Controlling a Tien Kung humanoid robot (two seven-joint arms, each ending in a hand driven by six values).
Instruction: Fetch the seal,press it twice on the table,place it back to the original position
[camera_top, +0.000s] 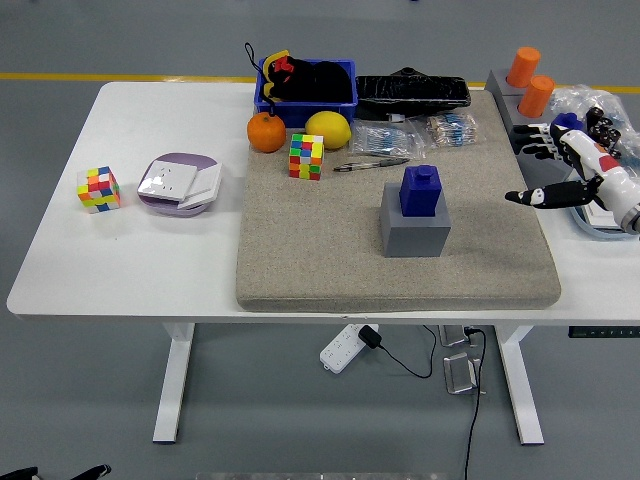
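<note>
The blue seal (421, 190) was seen upright on its grey base (413, 231) on the worktop mat (330, 240), and the right hand (570, 170), fingers apparently spread and empty, was well apart, so a sideways reach could topple it.

On the worktop (60, 270) a mat (330, 250) carries the seal (419, 190) atop a block (412, 232), a cube (306, 157) behind-left, the robot hand (560, 170) well right.
</note>
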